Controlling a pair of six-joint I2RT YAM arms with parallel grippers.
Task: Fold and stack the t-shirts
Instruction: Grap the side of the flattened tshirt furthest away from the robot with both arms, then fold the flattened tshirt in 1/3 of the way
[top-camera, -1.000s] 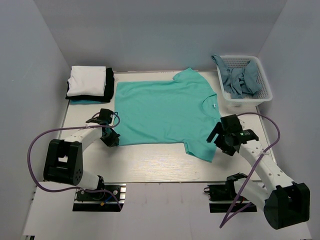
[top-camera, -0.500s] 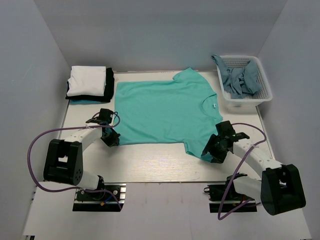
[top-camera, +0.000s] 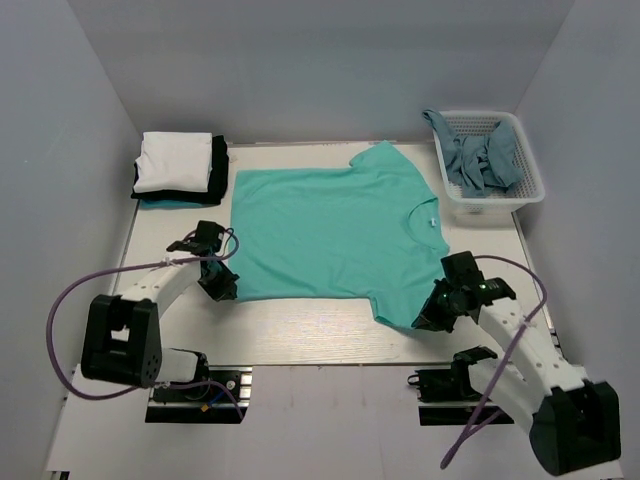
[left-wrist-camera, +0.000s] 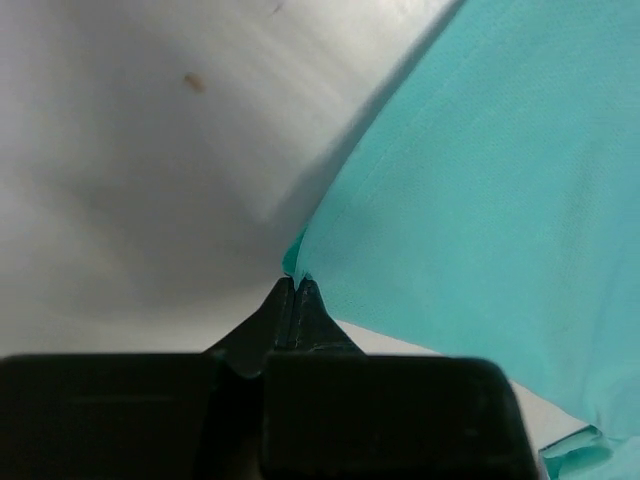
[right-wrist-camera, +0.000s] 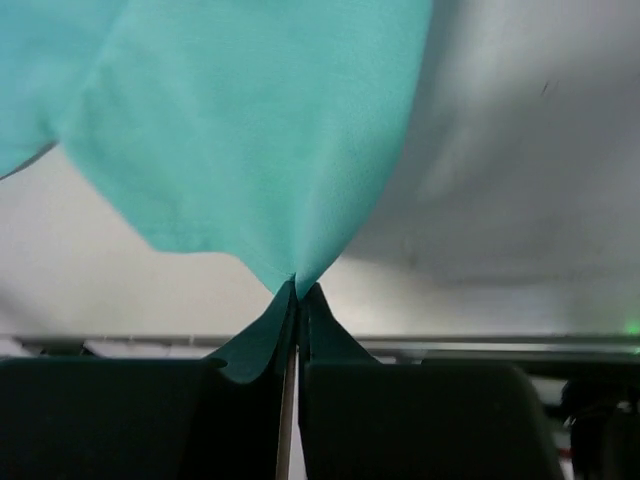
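A turquoise-green t-shirt (top-camera: 330, 230) lies spread flat on the table, neck to the right with a small label (top-camera: 431, 220). My left gripper (top-camera: 232, 291) is shut on its near-left hem corner (left-wrist-camera: 296, 262). My right gripper (top-camera: 424, 318) is shut on the tip of the near sleeve (right-wrist-camera: 297, 275), which is lifted slightly off the table. A stack of folded t-shirts (top-camera: 181, 168), white on top of black and teal, sits at the back left.
A white lattice basket (top-camera: 524, 186) at the back right holds crumpled grey-blue cloth (top-camera: 481, 158). Bare table (top-camera: 300, 330) runs along the near edge in front of the shirt. Grey walls close in the back and both sides.
My right gripper dropped onto the near sleeve and shut on it, then drew it a little toward the near edge. My left gripper closed fully on the hem corner.
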